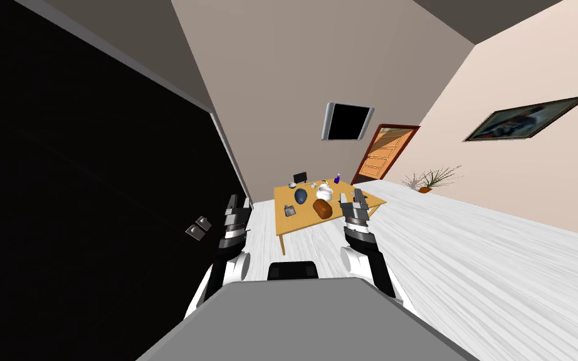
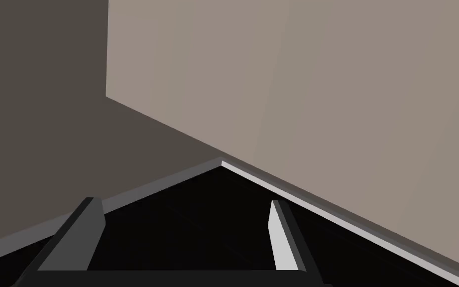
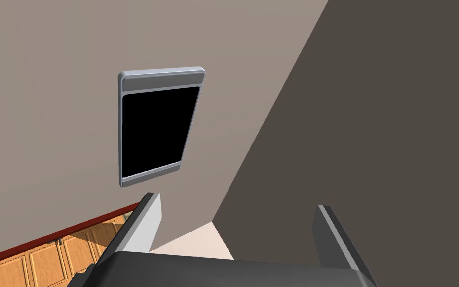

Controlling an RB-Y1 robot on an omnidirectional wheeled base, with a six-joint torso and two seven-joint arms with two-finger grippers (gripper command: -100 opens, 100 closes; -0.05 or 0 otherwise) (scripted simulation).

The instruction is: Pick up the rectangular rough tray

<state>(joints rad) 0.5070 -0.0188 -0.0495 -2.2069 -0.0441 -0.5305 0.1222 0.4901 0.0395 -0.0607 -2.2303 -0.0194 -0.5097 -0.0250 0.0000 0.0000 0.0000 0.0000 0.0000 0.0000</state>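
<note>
Both claws wide open and empty; tray lying on the table, not taken.

In the head view the small grey rectangular tray lies on the wooden table at the centre of the frame, near the table's left edge. A dark blue object and a brown object are close beside it. My left gripper stands left of the table, fingers spread wide. My right gripper shows against the table's right part, equally wide, apart from the tray.
</note>
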